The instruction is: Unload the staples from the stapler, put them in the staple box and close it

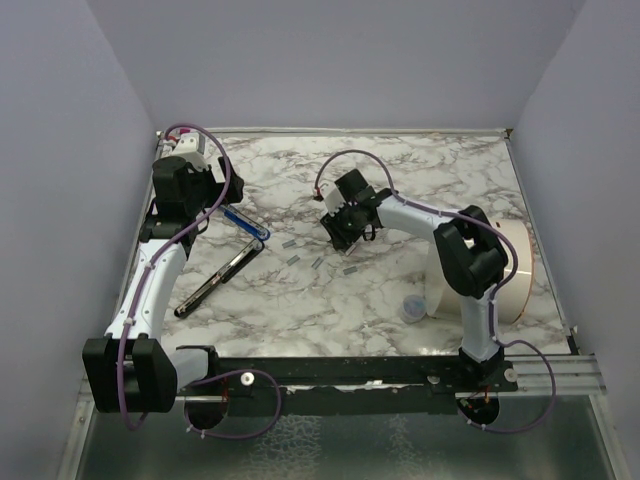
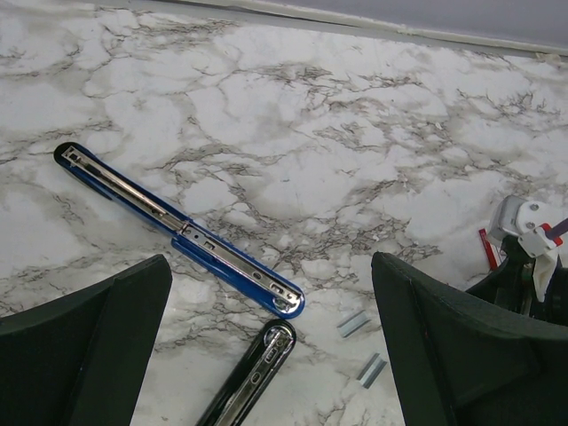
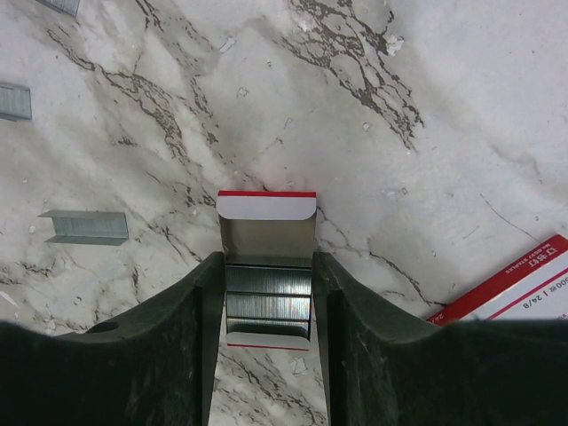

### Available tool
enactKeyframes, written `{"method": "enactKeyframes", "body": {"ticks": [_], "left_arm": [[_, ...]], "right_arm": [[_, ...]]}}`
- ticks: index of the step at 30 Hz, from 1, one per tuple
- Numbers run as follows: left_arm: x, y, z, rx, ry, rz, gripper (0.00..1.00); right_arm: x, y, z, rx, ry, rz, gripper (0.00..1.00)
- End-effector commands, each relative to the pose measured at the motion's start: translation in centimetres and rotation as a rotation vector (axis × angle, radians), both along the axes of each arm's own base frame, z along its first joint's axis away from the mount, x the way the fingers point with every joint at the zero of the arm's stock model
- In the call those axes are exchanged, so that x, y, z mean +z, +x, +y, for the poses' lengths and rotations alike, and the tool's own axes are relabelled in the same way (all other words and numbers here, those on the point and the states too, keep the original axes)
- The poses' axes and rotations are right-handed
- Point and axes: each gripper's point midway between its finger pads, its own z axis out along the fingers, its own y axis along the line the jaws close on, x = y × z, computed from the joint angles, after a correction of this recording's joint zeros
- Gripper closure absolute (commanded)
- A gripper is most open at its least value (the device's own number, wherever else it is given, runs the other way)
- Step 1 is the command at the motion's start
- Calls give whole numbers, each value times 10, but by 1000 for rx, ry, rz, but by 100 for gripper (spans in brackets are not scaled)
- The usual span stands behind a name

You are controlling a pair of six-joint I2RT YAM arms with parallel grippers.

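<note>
The stapler lies swung open on the marble top. Its blue half (image 1: 245, 222) (image 2: 177, 226) shows a bare metal channel, and its black half (image 1: 215, 280) (image 2: 253, 377) angles away from the shared end. Several loose staples lie to its right (image 1: 293, 258) (image 2: 352, 323) (image 3: 87, 227). My left gripper (image 1: 205, 195) (image 2: 271, 266) hovers open above the stapler, with nothing between its fingers. My right gripper (image 1: 340, 228) (image 3: 266, 262) is shut on a small open white-and-red box (image 3: 266, 206) that holds staple strips (image 3: 268, 293), a little above the table.
The box's red-and-white sleeve (image 3: 524, 284) lies just behind my right gripper. A wide white tape roll (image 1: 515, 270) and a small clear cap (image 1: 412, 308) sit near the right arm's base. Grey walls close in the table on three sides.
</note>
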Motion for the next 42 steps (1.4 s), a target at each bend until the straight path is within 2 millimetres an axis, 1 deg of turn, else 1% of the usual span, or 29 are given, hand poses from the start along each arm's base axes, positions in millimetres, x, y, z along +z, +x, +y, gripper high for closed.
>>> {"method": "enactKeyframes", "body": {"ticks": [1, 4, 8, 10, 12, 13, 15, 17, 19, 21, 22, 25, 27, 30, 34, 39, 42], "left_arm": [[13, 1, -6, -28, -11, -45, 1], [13, 1, -6, -30, -11, -43, 1], [13, 1, -7, -31, -12, -42, 2], [12, 2, -7, -33, -14, -41, 1], [12, 2, -7, -35, -14, -40, 2], [12, 2, -7, -35, -15, -39, 2], [11, 2, -8, -37, -15, -39, 2], [10, 2, -8, -38, -15, -35, 2], [9, 2, -9, -40, -18, -33, 2], [10, 2, -10, -46, -24, -33, 2], [10, 2, -11, -50, -24, -33, 2], [10, 2, -11, -54, -26, -31, 2], [8, 3, -12, -54, -29, -25, 1], [5, 3, -15, -66, -44, -20, 2], [2, 4, -16, -71, -48, -11, 2], [0, 5, -14, -65, -41, -6, 2], [0, 5, -14, -63, -39, -4, 2]], "right_arm": [[-8, -30, -1, 50, -8, 70, 58], [-13, -41, 2, 78, -16, 82, 58], [-15, -50, 1, 88, -22, 91, 56], [-14, -50, 0, 83, -29, 89, 53], [-8, -46, -2, 60, -38, 71, 49], [-3, -42, -3, 43, -42, 57, 47], [13, -34, -3, -3, -38, 20, 45], [39, -27, 1, -39, -5, -13, 42], [65, -27, 7, -65, 58, -32, 41], [82, -32, 16, -97, 146, -22, 40], [83, -38, 22, -113, 191, 7, 40], [80, -57, 48, -77, 290, 79, 40], [72, -58, 56, -74, 272, 65, 38], [59, -56, 60, -61, 186, 66, 34], [44, -61, 65, -24, 92, 41, 29], [33, -64, 65, 2, 41, 43, 29], [31, -63, 65, 2, 21, 40, 31]]}}
